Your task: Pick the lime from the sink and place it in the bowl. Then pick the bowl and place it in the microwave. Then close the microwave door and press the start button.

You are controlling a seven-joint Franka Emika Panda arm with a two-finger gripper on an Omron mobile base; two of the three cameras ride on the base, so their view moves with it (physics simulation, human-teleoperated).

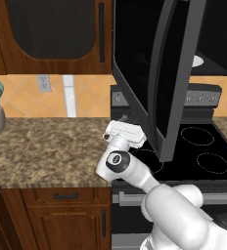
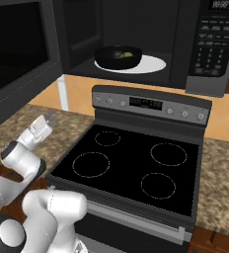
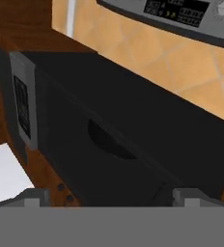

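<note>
Speckled brown surface (image 1: 47, 146) runs left of the black stove (image 2: 131, 168), and above the stove the microwave (image 2: 136, 44) stands open. Its door (image 1: 149, 73) swings out wide, hanging between the arm and the cooktop. Inside on the white plate (image 2: 153, 64) sits the dark bowl (image 2: 117, 58), with the lime (image 2: 127, 54) in it, half hidden by the rim. Pincer (image 2: 46, 120) hovers empty, fingers apart, beside the stove's left edge.

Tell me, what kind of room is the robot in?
It looks like a kitchen. There is a black stove with four round burners, an open microwave above it with a bowl inside, and a speckled stone counter over brown wooden cabinets.
</note>
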